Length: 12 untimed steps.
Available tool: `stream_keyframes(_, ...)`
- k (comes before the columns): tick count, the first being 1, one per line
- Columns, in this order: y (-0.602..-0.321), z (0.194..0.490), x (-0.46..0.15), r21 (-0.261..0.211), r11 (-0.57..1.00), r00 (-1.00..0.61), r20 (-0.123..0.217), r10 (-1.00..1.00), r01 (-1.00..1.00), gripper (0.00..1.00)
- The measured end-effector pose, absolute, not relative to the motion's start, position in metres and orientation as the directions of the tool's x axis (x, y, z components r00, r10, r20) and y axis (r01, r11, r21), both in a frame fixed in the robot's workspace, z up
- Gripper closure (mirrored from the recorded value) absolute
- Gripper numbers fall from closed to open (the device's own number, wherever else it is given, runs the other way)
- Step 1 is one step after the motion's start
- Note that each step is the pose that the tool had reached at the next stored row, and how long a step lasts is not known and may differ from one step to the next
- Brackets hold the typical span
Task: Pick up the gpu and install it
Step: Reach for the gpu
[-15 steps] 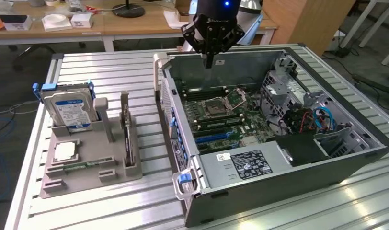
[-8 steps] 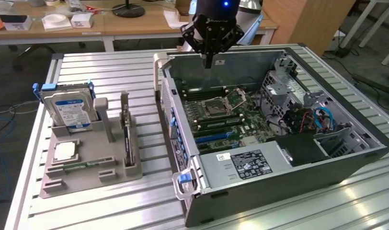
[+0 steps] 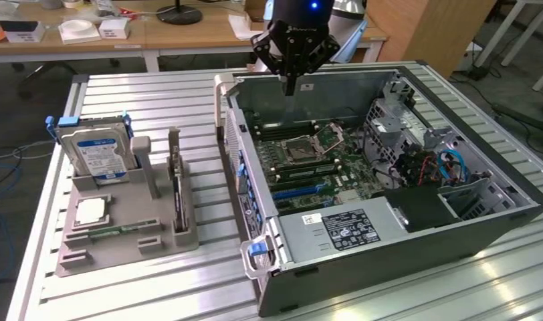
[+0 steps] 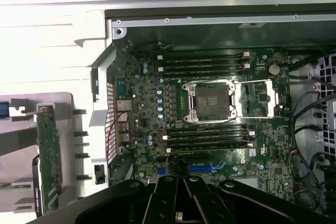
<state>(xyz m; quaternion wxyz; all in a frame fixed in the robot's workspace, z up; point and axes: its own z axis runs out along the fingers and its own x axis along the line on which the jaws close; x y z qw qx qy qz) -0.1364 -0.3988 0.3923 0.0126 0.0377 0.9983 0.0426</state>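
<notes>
Pincer (image 3: 290, 85): looks closed and empty to me, upper centre, above the open case (image 3: 388, 274)
Holder (image 3: 120, 253): left side, gpu (image 3: 175, 177) on edge in a slot, hard drive (image 3: 97, 157) beside it

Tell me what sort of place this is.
Likely a robotics lab bench: a gripper over an open computer case, a grey parts holder with a hard drive, and cluttered desks behind.
</notes>
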Motion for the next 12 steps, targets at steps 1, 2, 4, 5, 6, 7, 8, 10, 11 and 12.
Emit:
stream_keyframes(1,-0.3989,0.3923,-0.1366,0.086,0.994,-0.997,-0.022,0.076,0.074,0.90)
stream_keyframes(2,-0.3988,0.3923,-0.1367,0.086,0.994,-0.997,-0.022,0.076,0.074,0.90)
stream_keyframes(4,-0.3989,0.3922,-0.1371,0.086,0.994,-0.997,-0.022,0.076,0.074,0.90)
stream_keyframes(5,-0.3989,0.3922,-0.1372,0.086,0.994,-0.997,-0.022,0.076,0.074,0.90)
stream_keyframes(6,-0.3988,0.3922,-0.1374,0.086,0.994,-0.997,-0.022,0.076,0.074,0.90)
stream_keyframes(7,-0.3988,0.3922,-0.1377,0.086,0.994,-0.997,-0.022,0.076,0.074,0.90)
stream_keyframes(8,-0.3989,0.3922,-0.1379,0.086,0.994,-0.997,-0.022,0.076,0.074,0.90)
stream_keyframes(10,-0.3988,0.3921,-0.1383,0.086,0.994,-0.997,-0.021,0.076,0.074,0.90)
stream_keyframes(11,-0.3988,0.3921,-0.1388,0.086,0.994,-0.997,-0.021,0.076,0.074,0.90)
stream_keyframes(12,-0.3989,0.3921,-0.1392,0.086,0.994,-0.997,-0.021,0.076,0.074,0.90)
